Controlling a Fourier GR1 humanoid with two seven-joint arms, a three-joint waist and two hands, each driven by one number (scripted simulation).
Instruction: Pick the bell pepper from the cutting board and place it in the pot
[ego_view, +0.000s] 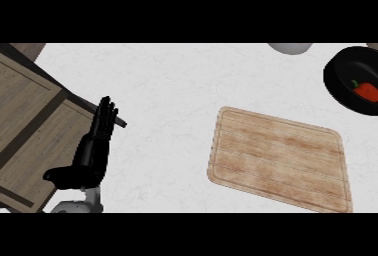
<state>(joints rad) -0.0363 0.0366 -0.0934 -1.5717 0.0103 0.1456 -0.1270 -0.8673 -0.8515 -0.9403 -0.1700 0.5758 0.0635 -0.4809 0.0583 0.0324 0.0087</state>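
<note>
Fingers straight and together, thumb out to the side, the left hand (94, 145) stands open and holds nothing at the view's left, over the counter's (170, 95) edge beside wooden cabinet fronts (29, 125). Well off to that hand's right lies the bare cutting board (279, 159), and farther right and beyond its fingertips, at the view's edge, the red bell pepper (366, 90) sits inside the black pot (341, 80). A pale rounded object (289, 47), cut off by the top edge, shows just left of the pot.
</note>
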